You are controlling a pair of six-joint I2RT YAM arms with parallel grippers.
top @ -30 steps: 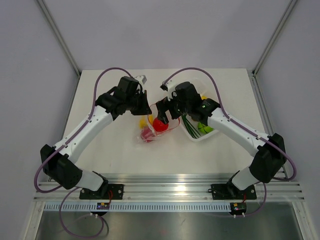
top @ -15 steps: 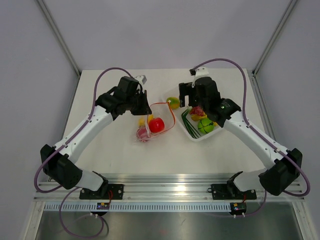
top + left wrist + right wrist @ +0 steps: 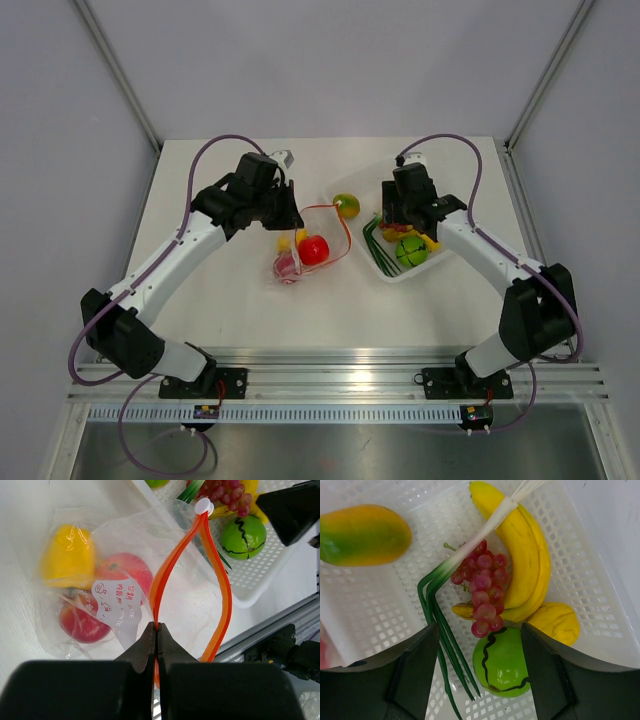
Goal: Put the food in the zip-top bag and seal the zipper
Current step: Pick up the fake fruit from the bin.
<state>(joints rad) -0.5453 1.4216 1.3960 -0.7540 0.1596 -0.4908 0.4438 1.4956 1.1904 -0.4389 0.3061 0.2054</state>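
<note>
With your left fingers (image 3: 142,647) pinched shut on the zipper (image 3: 172,560) holding the zip-top bag (image 3: 185,600) agape, centre your open right fingers (image 3: 417,675) over the grapes (image 3: 482,587) before closing

I count one zip-top bag (image 3: 175,600) with one orange-red zipper (image 3: 170,570) up the middle of my left wrist view. At the left of that frame the bag holds three pieces: one yellow pepper (image 3: 67,555) and two red round fruits (image 3: 122,575). In my right wrist view I count one white tray (image 3: 380,605) holding six pieces: one mango (image 3: 362,534) upper left, one banana (image 3: 520,555) upper right, one grape bunch (image 3: 482,587) at centre, one bunch of green stalks (image 3: 436,576), one green round fruit (image 3: 502,660) at the bottom and one lumpy yellow fruit (image 3: 557,622) at right.
</note>
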